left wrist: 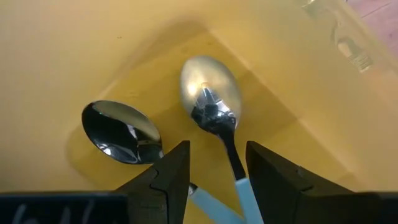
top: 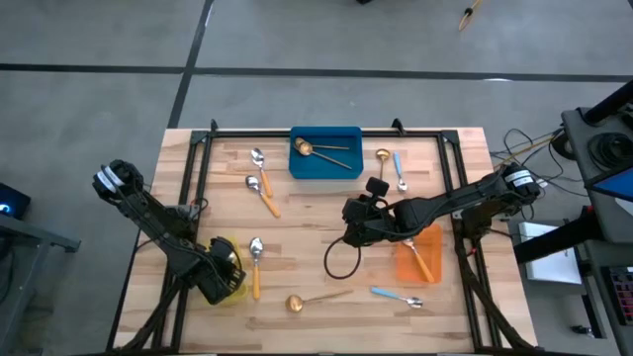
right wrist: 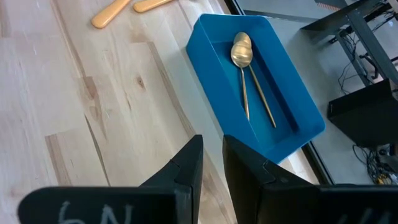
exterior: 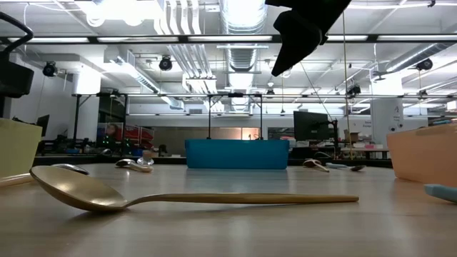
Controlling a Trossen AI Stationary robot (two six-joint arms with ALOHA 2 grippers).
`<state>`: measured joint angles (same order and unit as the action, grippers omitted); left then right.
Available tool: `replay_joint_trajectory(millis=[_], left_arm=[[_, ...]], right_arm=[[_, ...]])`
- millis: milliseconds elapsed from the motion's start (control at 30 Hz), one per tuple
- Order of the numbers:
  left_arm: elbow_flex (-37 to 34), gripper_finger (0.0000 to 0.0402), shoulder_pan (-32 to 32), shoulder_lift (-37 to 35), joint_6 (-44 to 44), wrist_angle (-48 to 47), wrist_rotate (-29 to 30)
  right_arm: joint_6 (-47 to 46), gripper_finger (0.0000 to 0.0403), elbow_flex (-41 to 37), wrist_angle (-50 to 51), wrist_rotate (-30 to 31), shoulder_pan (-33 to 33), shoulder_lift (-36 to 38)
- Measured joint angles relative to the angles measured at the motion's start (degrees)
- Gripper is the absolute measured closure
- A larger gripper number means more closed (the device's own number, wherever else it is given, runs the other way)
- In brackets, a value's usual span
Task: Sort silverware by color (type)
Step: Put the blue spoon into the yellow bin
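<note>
- Over the yellow bin (top: 229, 269), at the near left corner of the desk (top: 307, 247), the left tool (top: 220, 277) hangs with its jaws apart and nothing between them.
- In the left wrist view, two blue-handled spoons (left wrist: 214, 112) lie on that bin's floor, bowls away from the tool (left wrist: 216, 180); one handle runs up through the gap between the fingers (left wrist: 165, 177) without being pinched.
- The blue bin (top: 325, 151) sits at the desk's far edge and holds two gold spoons (top: 321, 149), seen crossed in the right wrist view (right wrist: 249, 74).
- The right tool (top: 352, 220) hovers on the near side of the blue bin, over bare wood; its jaws stand only narrowly apart (right wrist: 211, 168) and hold nothing.
- Left of the blue bin lie two orange-handled spoons (top: 262, 188), one behind the other.
- Right of the blue bin rest a gold spoon (top: 383, 158) and a blue-handled spoon (top: 399, 170), side by side.
- The orange bin (top: 420, 255) stands well to the near right of the blue bin, partly under the right arm, with an orange handle (top: 417, 259) inside.
- Nearer still: an orange-handled spoon (top: 255, 262) just beside the yellow bin, a long gold spoon (top: 312, 299) close to the low camera (exterior: 143, 196), and a blue-handled spoon (top: 398, 297) in front of the orange bin.
</note>
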<state>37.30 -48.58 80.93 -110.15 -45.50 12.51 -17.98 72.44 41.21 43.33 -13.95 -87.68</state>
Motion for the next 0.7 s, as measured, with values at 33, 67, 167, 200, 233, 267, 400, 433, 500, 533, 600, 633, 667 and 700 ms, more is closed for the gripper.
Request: replay_joint_trajectory(millis=[33, 67, 167, 200, 233, 267, 400, 433, 500, 533, 600, 633, 667, 700], left_arm=[[0.0, 0.0265, 0.0, 0.0, 0.0, 0.0, 0.0], [0.0, 0.0265, 0.0, 0.0, 0.0, 0.0, 0.0], [0.0, 0.0274, 0.0, 0.0, -0.2, 0.0, 0.0], [0.0, 0.0279, 0.0, 0.0, -0.4, 0.0, 0.0], [0.0, 0.0284, 0.0, 0.0, -0.5, 0.0, 0.0], [0.0, 0.0290, 0.0, 0.0, -0.7, 0.0, 0.0], [0.0, 0.0317, 0.0, 0.0, -1.4, 0.1, -0.1], [0.0, 0.0323, 0.0, 0.0, -1.4, 0.1, -0.1], [0.0, 0.0336, 0.0, 0.0, -1.6, 0.1, -0.3], [0.1, 0.0344, 0.0, 0.0, -1.8, 0.0, -0.4], [0.2, 0.0359, 0.0, 0.0, -1.9, 0.0, -0.5], [0.4, 0.0366, 0.0, 0.0, -1.9, 0.0, -0.5], [0.5, 0.0373, 0.0, 0.0, -1.9, 0.0, -0.5], [0.6, 0.0380, 0.0, 0.0, -1.9, 0.0, -0.5]], right_arm=[[0.0, 0.0349, 0.0, 0.0, 0.0, 0.0, 0.0], [0.0, 0.0349, 0.0, 0.0, 0.0, 0.0, 0.0], [0.0, 0.0349, 0.0, 0.0, 0.0, 0.0, 0.0], [0.0, 0.0349, 0.0, 0.0, 0.0, 0.0, 0.0], [0.0, 0.0349, 0.0, 0.0, 0.0, 0.0, 0.0], [0.0, 0.0349, 0.0, 0.0, 0.0, 0.0, 0.0], [0.0, 0.0349, 0.0, 0.0, 0.0, 0.0, 0.0], [0.0, 0.0349, 0.0, 0.0, 0.0, 0.0, 0.0], [0.0, 0.0349, 0.0, 0.0, 0.0, 0.0, 0.0], [0.0, 0.0349, 0.0, 0.0, 0.0, 0.0, 0.0], [0.0, 0.0349, 0.0, 0.0, 0.0, 0.0, 0.0], [0.0, 0.0349, 0.0, 0.0, 0.0, 0.0, 0.0], [0.0, 0.0349, 0.0, 0.0, 0.0, 0.0, 0.0], [0.0, 0.0349, 0.0, 0.0, 0.0, 0.0, 0.0]])
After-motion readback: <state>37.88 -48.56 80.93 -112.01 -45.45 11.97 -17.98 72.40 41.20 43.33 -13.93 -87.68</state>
